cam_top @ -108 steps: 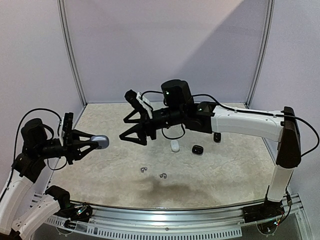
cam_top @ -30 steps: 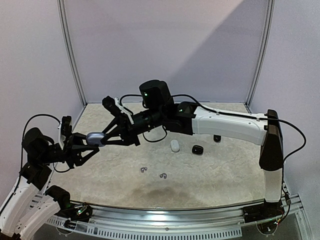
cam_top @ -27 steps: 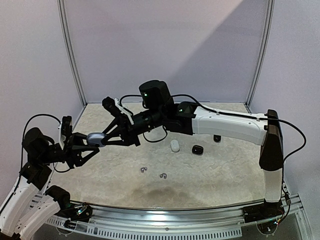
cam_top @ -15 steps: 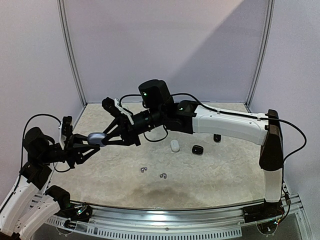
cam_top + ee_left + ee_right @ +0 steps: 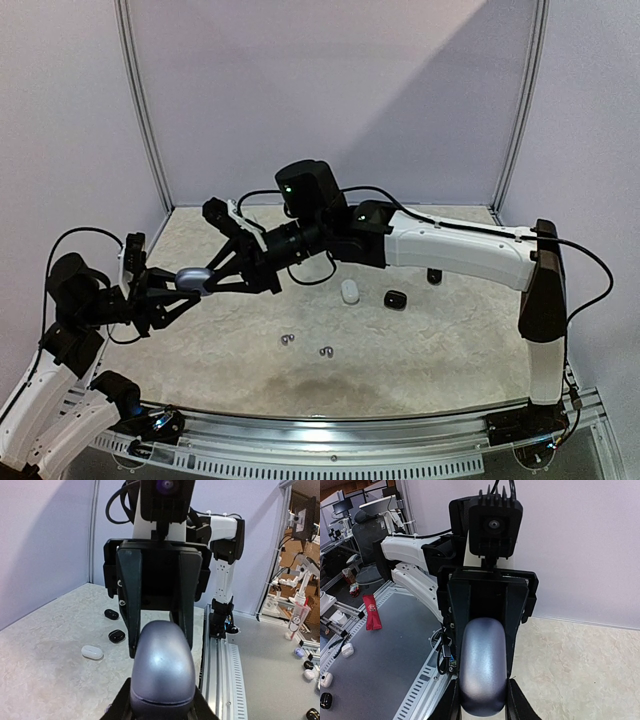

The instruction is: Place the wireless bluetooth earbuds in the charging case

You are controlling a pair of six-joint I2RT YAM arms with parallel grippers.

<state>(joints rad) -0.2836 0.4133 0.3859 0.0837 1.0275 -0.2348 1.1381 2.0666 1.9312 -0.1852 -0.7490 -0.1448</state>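
Observation:
A silvery grey charging case (image 5: 195, 278) hangs in the air over the table's left side, held from both ends. My left gripper (image 5: 183, 285) is shut on its near end (image 5: 162, 665), one finger pressed against each side. My right gripper (image 5: 213, 273) reaches in from the right and is shut on the other end (image 5: 481, 670). The case's lid is closed. Two small silvery grey earbuds (image 5: 287, 340) (image 5: 325, 351) lie loose on the table near the front, away from both grippers.
A white pebble-like case (image 5: 349, 291) and two black ones (image 5: 395, 298) (image 5: 434, 275) lie right of centre; the left wrist view shows them as white case (image 5: 92, 652) and black cases (image 5: 117, 636) (image 5: 111, 614). The right arm (image 5: 460, 245) spans the table.
The right gripper's jaws have closed on the grey case. The right gripper has moved left. The earbuds and the other cases have not moved.

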